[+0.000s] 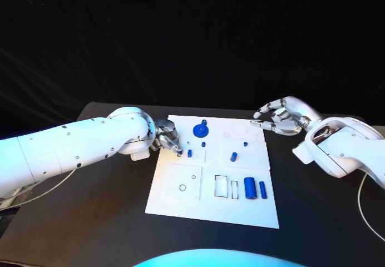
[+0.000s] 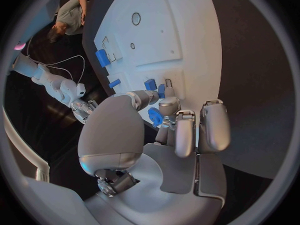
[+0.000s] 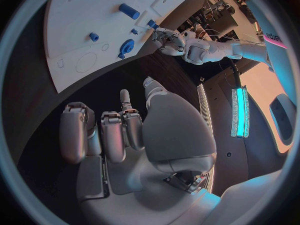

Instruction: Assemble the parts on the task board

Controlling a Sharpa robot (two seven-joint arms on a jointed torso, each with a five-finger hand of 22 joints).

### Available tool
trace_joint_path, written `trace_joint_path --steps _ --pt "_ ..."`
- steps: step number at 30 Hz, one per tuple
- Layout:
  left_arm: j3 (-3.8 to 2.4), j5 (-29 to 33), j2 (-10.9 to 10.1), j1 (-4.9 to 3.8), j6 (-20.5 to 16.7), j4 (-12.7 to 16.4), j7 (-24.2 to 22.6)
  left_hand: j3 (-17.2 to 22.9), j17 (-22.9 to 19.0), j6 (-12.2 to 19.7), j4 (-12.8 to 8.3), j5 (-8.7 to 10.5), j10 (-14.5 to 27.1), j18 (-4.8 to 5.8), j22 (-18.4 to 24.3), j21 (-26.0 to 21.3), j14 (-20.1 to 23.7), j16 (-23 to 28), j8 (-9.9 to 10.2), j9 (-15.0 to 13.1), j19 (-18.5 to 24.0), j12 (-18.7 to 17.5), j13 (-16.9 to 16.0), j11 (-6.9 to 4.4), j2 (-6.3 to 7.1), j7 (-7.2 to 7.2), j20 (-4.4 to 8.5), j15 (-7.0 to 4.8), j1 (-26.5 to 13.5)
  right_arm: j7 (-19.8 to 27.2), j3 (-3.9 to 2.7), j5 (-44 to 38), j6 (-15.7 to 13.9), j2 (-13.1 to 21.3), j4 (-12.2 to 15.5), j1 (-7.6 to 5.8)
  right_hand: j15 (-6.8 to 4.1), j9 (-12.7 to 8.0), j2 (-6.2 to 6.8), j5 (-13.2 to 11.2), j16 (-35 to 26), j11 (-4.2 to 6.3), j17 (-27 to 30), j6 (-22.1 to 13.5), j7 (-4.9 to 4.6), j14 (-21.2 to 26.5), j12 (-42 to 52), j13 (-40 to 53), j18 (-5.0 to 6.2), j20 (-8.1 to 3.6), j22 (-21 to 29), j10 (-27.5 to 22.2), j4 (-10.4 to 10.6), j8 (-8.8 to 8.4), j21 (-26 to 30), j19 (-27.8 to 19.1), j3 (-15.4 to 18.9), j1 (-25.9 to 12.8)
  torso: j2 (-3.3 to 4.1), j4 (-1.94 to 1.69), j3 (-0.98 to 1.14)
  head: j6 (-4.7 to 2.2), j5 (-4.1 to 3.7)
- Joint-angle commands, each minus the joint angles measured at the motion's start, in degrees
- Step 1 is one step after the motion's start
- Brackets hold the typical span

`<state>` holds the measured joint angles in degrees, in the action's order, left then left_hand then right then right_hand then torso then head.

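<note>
- Task board (image 1: 186, 200) lay white at mid-table; near its front edge a large blue cylinder (image 1: 250, 187) and thinner blue bar (image 1: 262, 189) lay untouched.
- Left hand (image 1: 168, 139) worked at the board's left edge — fingertips pinched on a small blue peg (image 2: 155, 116). Judgement: keep peg upright, lower straight, no sideways push.
- Right hand (image 1: 280, 117) hovered past the far right corner, fingers curled, holding nothing.

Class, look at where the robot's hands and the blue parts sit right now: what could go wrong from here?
1. The left hand works at the task board's left edge, fingers crowded round small blue pegs; it might knock one off onto the table.
2. The large blue cylinder lies on its side and may roll if the board is nudged.
</note>
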<state>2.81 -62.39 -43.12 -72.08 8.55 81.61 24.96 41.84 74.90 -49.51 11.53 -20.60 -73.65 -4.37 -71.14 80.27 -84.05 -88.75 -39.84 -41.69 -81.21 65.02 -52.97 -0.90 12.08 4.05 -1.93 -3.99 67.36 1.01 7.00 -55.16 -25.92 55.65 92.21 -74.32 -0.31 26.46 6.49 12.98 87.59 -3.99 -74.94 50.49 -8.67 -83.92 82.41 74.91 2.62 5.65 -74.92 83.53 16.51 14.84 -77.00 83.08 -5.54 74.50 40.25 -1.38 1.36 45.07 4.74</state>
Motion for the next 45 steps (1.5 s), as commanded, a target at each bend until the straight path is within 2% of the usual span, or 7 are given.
trace_joint_path --steps 1,11,32,45 --pt "-0.01 -1.65 0.16 0.01 1.86 -0.08 1.11 10.97 12.83 -0.63 -10.92 -0.42 -0.42 0.43 -0.14 0.3 -5.31 -0.04 -0.42 0.03 -0.56 0.31 -0.14 0.11 -0.07 -0.26 0.01 -0.28 -0.69 0.46 0.0 -0.28 0.6 0.01 0.05 0.04 -0.22 0.06 -0.4 0.34 -0.34 0.36 -6.98 -0.03 0.34 -4.32 -0.05 7.53 0.68 -0.15 -4.76 -0.16 -0.05 0.21 0.32 -0.04 0.26 -0.15 -0.01 -0.05 -0.04 0.03 -0.04" --pt "0.03 -2.28 0.26 0.02 3.52 -0.2 1.76 11.03 12.83 -0.72 -11.0 -0.82 -0.53 0.46 -0.29 0.38 -5.31 -0.04 -0.48 0.02 -0.63 0.37 -0.23 0.07 0.02 -0.3 0.04 -0.32 -0.79 0.48 0.0 -0.28 0.6 0.03 0.05 0.05 -0.22 0.06 -0.4 0.34 -0.34 0.36 -6.98 -0.03 0.34 -4.32 -0.05 7.53 0.68 -0.15 -4.76 -0.16 -0.05 0.21 0.32 -0.04 0.26 -0.15 0.02 -0.03 -0.04 0.17 0.03" --pt "0.25 -2.35 0.8 0.02 3.86 -0.55 1.78 11.05 12.88 -0.8 -11.05 -1.1 -0.65 0.48 -0.36 0.43 -5.33 -0.07 -0.53 0.01 -0.66 0.47 -0.37 0.05 0.11 -0.33 0.06 -0.34 -0.88 0.5 0.0 -0.27 0.61 0.03 0.08 0.05 -0.24 0.09 -0.45 0.53 -0.38 0.37 -6.92 -0.06 0.35 -4.31 -0.06 7.52 0.71 -0.18 -4.66 -0.16 0.0 0.3 0.5 -0.09 0.43 -0.19 0.02 0.0 -0.01 0.28 -0.04" --pt "0.44 -2.24 2.14 0.02 5.46 -1.57 2.17 11.06 12.93 -0.85 -11.07 -1.22 -0.82 0.48 -0.37 0.43 -5.34 -0.1 -0.57 0.0 -0.66 0.69 -0.69 0.04 0.15 -0.35 0.08 -0.34 -0.98 0.5 0.0 -0.27 0.6 0.05 0.11 0.05 -0.24 0.09 -0.45 0.53 -0.38 0.37 -6.92 -0.06 0.35 -4.31 -0.06 7.52 0.71 -0.18 -4.66 -0.16 0.0 0.3 0.5 -0.09 0.43 -0.19 0.03 0.06 0.01 0.5 -0.11"
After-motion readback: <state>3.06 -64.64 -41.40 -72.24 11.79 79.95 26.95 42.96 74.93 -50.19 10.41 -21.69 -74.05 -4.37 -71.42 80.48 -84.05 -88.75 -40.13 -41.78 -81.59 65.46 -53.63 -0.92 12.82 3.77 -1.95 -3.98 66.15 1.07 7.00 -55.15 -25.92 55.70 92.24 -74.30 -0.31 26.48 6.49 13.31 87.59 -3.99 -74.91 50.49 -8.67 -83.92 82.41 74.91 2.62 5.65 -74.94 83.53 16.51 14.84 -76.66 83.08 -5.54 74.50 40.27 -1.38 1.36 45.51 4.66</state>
